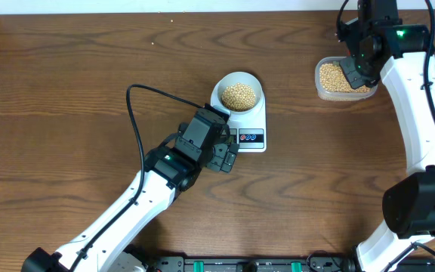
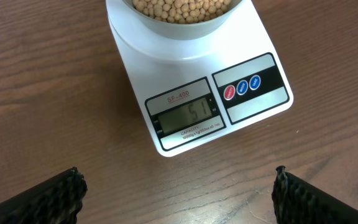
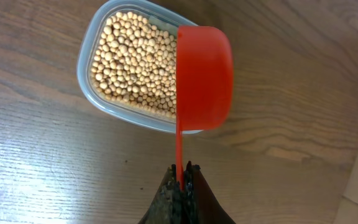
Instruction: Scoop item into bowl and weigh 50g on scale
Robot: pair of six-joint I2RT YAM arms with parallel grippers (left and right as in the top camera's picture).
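The pale bowl [image 1: 239, 92] full of tan beans [image 1: 240, 94] stands on the white scale [image 1: 254, 127]. In the left wrist view the scale [image 2: 197, 81] shows its grey display [image 2: 185, 116], which seems to read 51, beside red and blue buttons [image 2: 242, 86]; the bowl [image 2: 188, 22] is cut off at the top. My left gripper [image 2: 178, 193] is open and empty, just in front of the scale. My right gripper [image 3: 182, 177] is shut on the handle of a red scoop [image 3: 202, 78], held tilted on its side over the clear tub of beans [image 3: 135, 62].
The clear plastic tub [image 1: 340, 79] stands at the back right, under my right arm. A black cable [image 1: 134, 128] loops from my left arm over the table. The table's back edge runs along the top of the overhead view.
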